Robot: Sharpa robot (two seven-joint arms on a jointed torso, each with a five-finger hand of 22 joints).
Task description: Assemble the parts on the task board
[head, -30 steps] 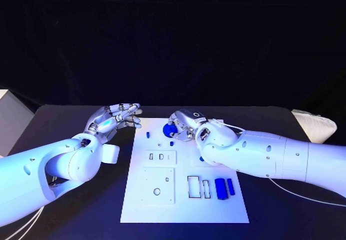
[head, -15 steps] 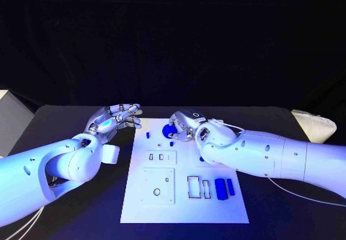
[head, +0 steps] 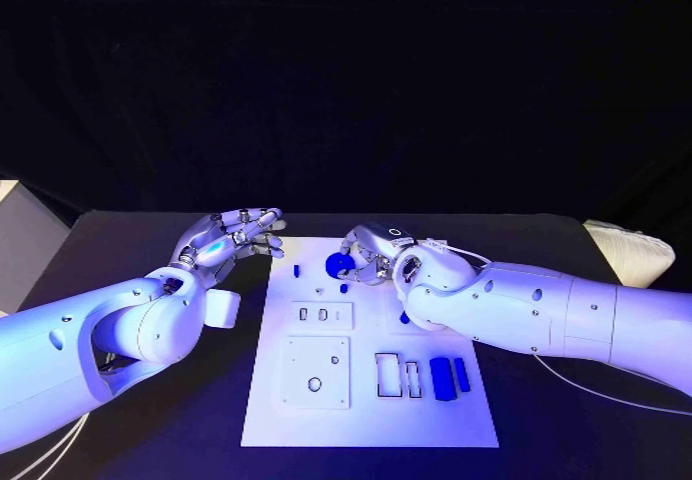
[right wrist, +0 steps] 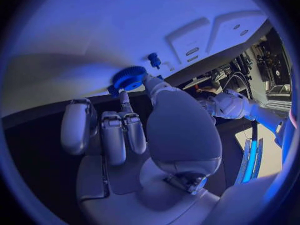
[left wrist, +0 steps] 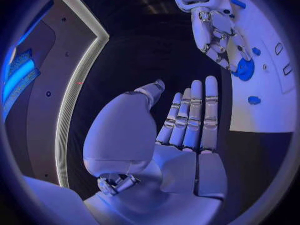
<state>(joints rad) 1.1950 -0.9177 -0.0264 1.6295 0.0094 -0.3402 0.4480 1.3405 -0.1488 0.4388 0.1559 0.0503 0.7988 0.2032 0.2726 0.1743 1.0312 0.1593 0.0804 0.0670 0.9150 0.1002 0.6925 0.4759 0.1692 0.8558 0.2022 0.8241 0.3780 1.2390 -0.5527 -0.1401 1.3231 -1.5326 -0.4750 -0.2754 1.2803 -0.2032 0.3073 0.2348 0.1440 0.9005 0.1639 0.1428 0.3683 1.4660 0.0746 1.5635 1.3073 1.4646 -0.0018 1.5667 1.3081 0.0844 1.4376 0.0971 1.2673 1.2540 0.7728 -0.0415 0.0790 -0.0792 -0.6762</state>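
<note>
Right hand (head: 387,252) pinches the blue gear (head: 340,264) at the board's (head: 369,415) upper middle — left hand (head: 231,238), fingers spread, holds nothing at the board's upper-left corner.

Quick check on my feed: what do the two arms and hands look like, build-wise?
Both arms are smooth white shells with small dark round fastener dots. The left hand and right hand are silver and segmented, with many fingers. A thin pale cable trails under the right arm. The right hand's back carries a dark ring-marked cap.
</note>
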